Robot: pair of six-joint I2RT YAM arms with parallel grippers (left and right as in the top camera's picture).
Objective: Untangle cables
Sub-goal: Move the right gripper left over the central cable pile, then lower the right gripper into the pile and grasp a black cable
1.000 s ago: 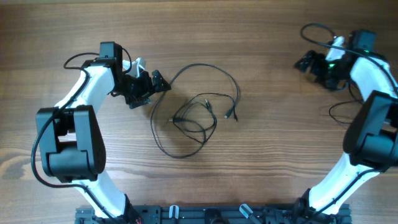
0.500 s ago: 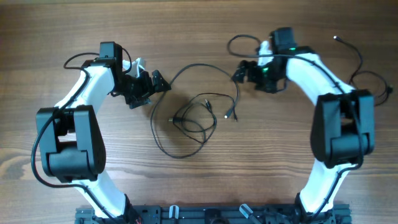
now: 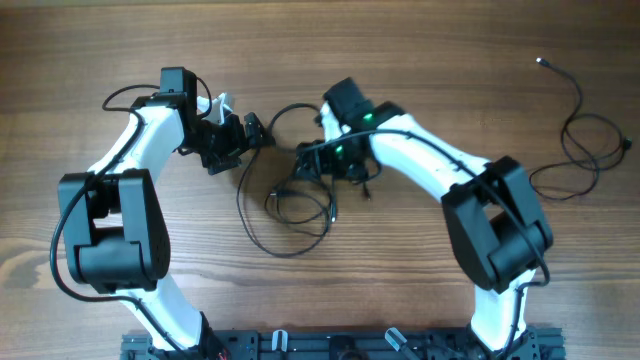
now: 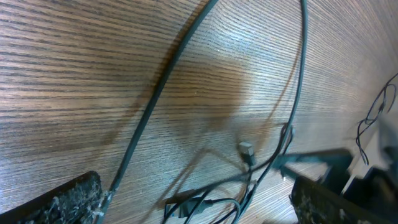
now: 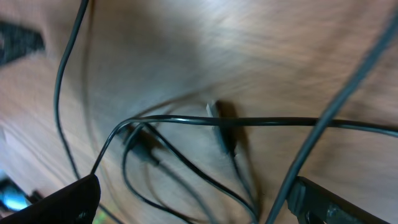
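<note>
Judging I'm partway: one cable (image 3: 580, 95) is lying apart, the knot (image 3: 300, 205) is sitting on the desk (image 3: 100, 40), and my jaws are both gaping, gripping nothing.

Left arm (image 3: 140, 140), right arm (image 3: 420, 158) inward — jaws spread.

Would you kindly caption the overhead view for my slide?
Left gripper and right gripper, both open, hover at the tangled cables; a separate cable lies far right.
</note>
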